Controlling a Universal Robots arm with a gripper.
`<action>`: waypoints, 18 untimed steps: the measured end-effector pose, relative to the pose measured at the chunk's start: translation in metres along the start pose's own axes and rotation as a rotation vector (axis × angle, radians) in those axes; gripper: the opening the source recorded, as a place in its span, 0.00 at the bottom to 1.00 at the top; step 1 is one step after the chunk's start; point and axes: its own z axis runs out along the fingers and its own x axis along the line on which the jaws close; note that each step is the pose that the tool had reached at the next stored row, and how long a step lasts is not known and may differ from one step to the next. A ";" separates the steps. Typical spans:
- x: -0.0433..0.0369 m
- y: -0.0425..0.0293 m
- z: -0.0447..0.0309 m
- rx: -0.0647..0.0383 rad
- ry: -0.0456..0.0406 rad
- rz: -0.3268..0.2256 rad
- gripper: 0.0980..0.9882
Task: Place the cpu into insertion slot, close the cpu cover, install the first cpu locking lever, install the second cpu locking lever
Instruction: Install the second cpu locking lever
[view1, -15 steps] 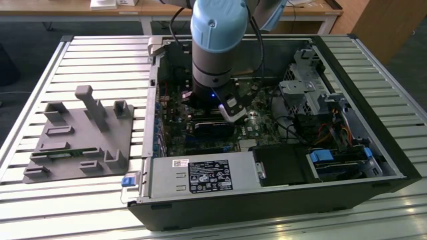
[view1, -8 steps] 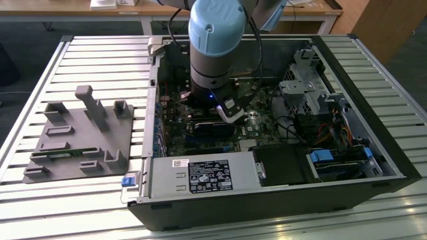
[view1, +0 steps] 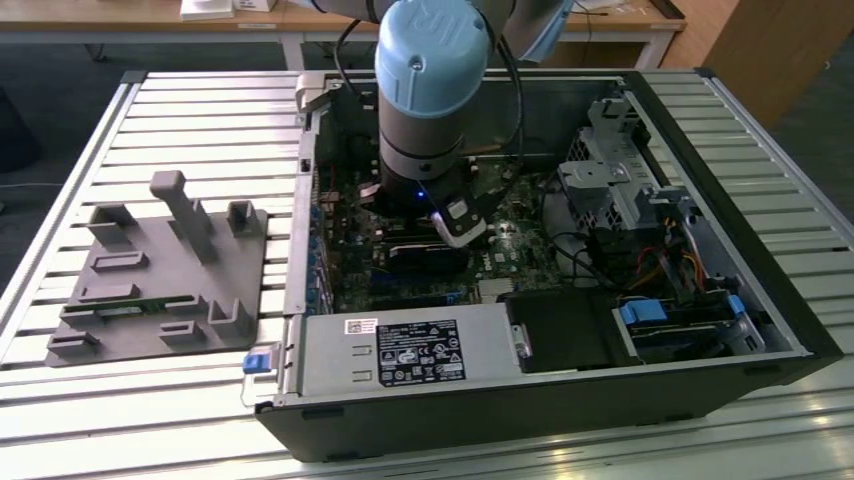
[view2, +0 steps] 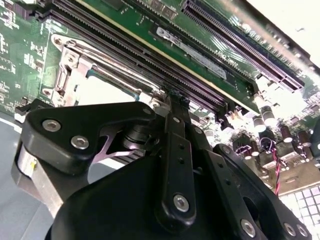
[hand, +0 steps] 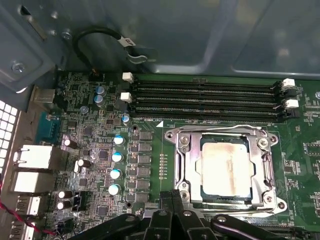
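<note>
The arm (view1: 430, 90) is being held upright inside the open computer case (view1: 747, 300), with the gripper (view1: 461, 222) hanging low over the motherboard (view1: 400, 275) near the middle of the case. In the first wrist view, the cpu (hand: 225, 169) is being shown seated flat in the insertion slot (hand: 186, 165), and the cpu cover (hand: 264, 165) is lying closed around it, its frame bordering the chip on all four sides. The fingers (hand: 172, 210) are being kept together, nothing clamped between them, their tips just beside the socket's near edge. The memory slots (hand: 205, 100) are being shown running parallel to the far edge of the socket, with a narrow strip of board between. Capacitors (hand: 116, 157) are standing beside the socket. In the exterior view, a grey fixture plate (view1: 160, 275) is resting well apart on the slatted table (view1: 160, 100).
</note>
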 end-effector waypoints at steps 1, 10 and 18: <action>0.0000 0.0000 0.0001 0.000 -0.0001 0.000 0.01; 0.0000 0.0038 -0.0117 -0.001 -0.0002 0.000 0.01; 0.0000 0.0069 -0.0209 -0.001 -0.0003 0.000 0.01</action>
